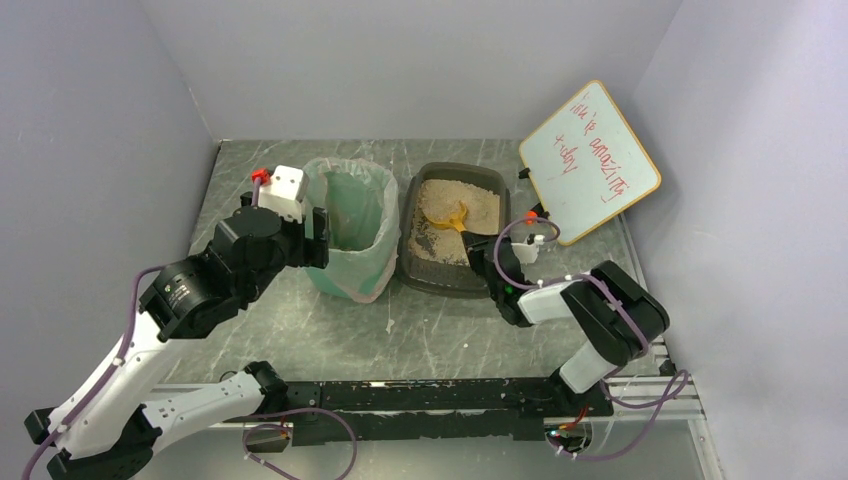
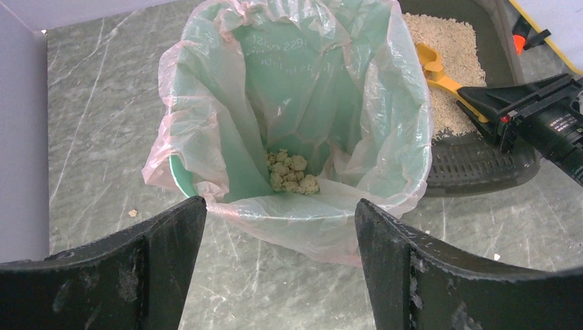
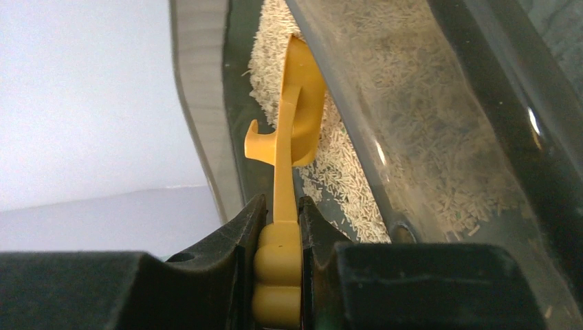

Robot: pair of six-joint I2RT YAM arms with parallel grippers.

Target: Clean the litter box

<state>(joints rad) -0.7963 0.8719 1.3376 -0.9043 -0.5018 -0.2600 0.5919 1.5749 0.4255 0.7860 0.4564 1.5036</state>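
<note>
The top external camera hangs above and behind the arm bases at the table's (image 1: pixel 300 330) near edge. It faces the far edge from well back, taking in both arms, the green bin (image 1: pixel 330 270), the litter box (image 1: pixel 440 282) and the whiteboard (image 1: pixel 590 160) by the far right corner. The left wrist camera sits high behind the left gripper (image 2: pixel 280 206), looking down into the bin, close to the bin's mouth. The right wrist camera peers past the right gripper (image 3: pixel 280 213) along the orange scoop (image 3: pixel 297 117), very near the litter. All three views share the litter box and scoop, and the top and left wrist views also share the bin
</note>
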